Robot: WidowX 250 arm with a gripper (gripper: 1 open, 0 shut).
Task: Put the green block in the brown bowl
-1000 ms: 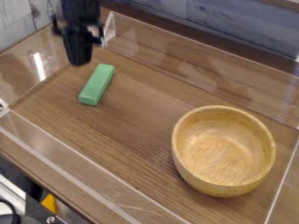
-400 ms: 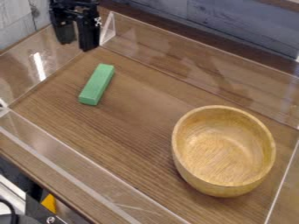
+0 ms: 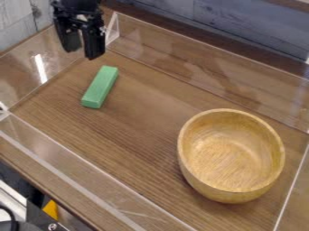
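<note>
The green block (image 3: 100, 87) lies flat on the wooden table, left of centre, its long side running toward the back. My gripper (image 3: 81, 42) hangs above and behind it, pointing down, jaws open with nothing between the black fingers. A gap separates the fingertips from the block. The brown bowl (image 3: 230, 153) stands at the front right, round, wooden and hollow, with nothing inside.
Clear plastic walls (image 3: 205, 54) ring the table on all sides. A dark wooden tabletop (image 3: 157, 108) stretches between the block and the bowl. The table's front edge drops off at the lower left.
The gripper's jaws have gone from shut to open. The hand has stayed in nearly the same spot above the block's far end.
</note>
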